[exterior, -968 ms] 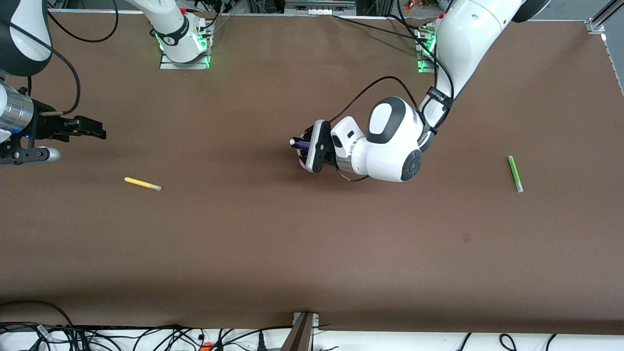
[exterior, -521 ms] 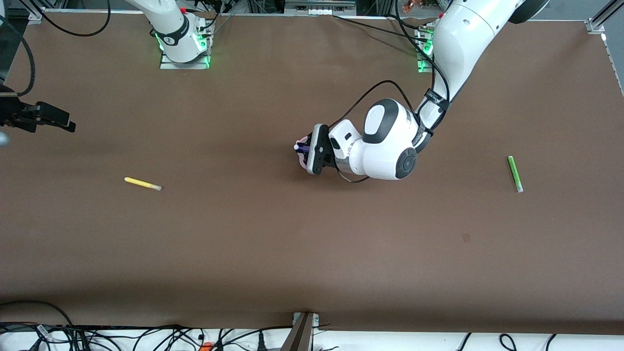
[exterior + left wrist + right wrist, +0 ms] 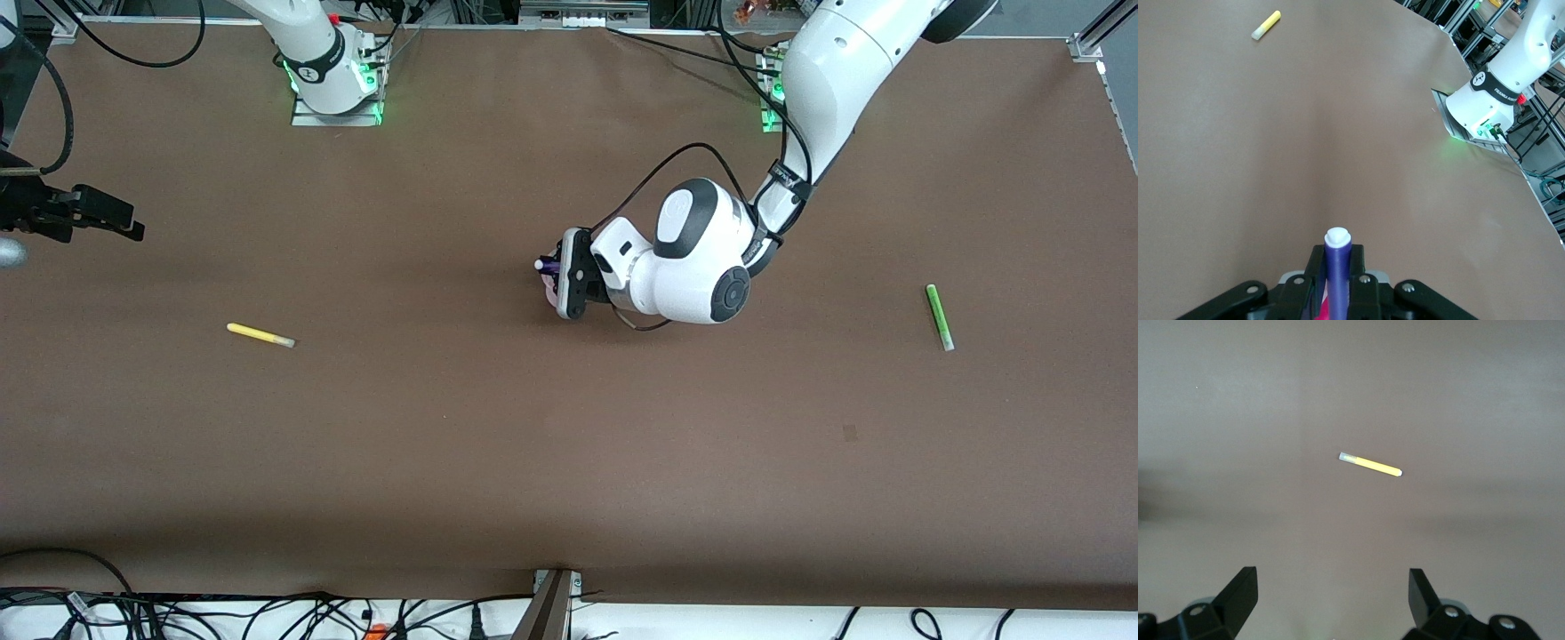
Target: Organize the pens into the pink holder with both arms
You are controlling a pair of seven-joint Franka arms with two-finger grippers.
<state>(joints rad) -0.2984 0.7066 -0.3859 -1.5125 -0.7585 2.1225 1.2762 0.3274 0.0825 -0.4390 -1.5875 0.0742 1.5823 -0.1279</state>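
Mid-table, left claw (image 3: pixel 556 277) grips purple pen (image 3: pixel 1337 263) over pink holder (image 3: pixel 548 286); right claw (image 3: pixel 1331 587) gapes.

A: Where is the left arm?
B: It reaches from its base down over the middle of the table, wrist bent low and sideways. The left gripper (image 3: pixel 553 277) is clamped on the purple pen (image 3: pixel 1337 270), whose white tip sticks out past the fingers (image 3: pixel 1315 277).

A: And the right arm?
B: It waits at its own end of the table. The right gripper (image 3: pixel 1333 595) hangs in the air, its fingers (image 3: pixel 1243 592) spread wide, holding nothing.
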